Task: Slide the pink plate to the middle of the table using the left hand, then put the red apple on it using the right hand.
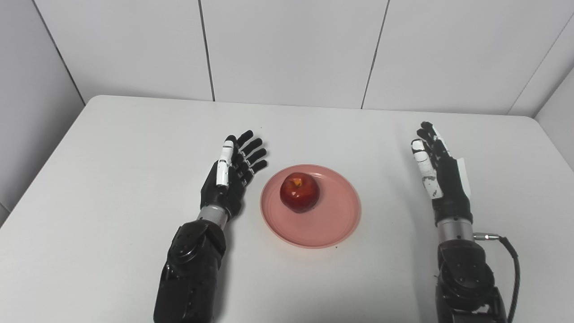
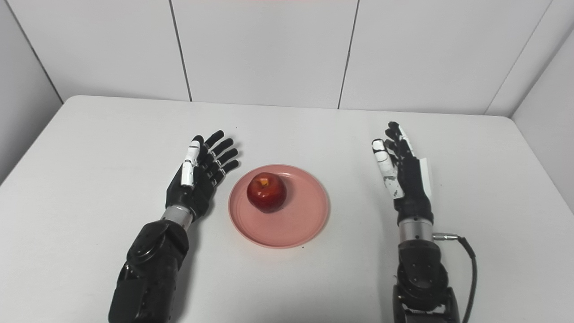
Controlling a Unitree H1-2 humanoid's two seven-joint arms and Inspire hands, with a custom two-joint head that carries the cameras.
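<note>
White table [image 1: 112,179] before you: the red apple [image 1: 299,192] sits on the pink plate [image 1: 332,224], just right of your unclenched left hand [image 1: 231,177], nearer than the empty, spread right hand [image 1: 437,172].

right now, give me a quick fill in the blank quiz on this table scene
1. The shiny red apple sits on the round pink ____.
2. The left hand holds nothing and its fingers are ____.
3. The right hand rests to the plate's right and holds ____.
4. The round pink plate lies between the two ____.

Missing words: plate; open; nothing; hands
</note>
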